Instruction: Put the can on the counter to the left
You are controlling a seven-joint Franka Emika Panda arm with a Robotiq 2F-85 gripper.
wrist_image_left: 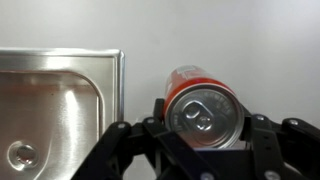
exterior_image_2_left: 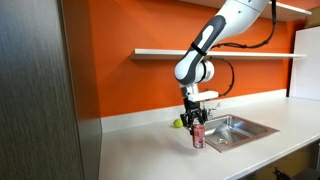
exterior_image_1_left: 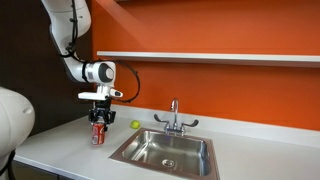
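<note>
down over the counter (exterior_image_1_left: 62, 152) with the gripper (exterior_image_1_left: 98, 127), pointing straight at the surface. pinching the can (exterior_image_1_left: 98, 135) from both sides with the jaws, plain to see from the wrist, black fingers hugging the red body under the silvery top. holding that can upright, just beside the rim of the sink (exterior_image_1_left: 128, 157), on the counter side. cannot tell whether touching the counter or hanging just above it. spotting a small yellow-green ball (exterior_image_1_left: 135, 125) further back, near the orange wall (exterior_image_1_left: 220, 30), apart from the can. catching the faucet (exterior_image_1_left: 174, 114) at the back of the basin.
</note>
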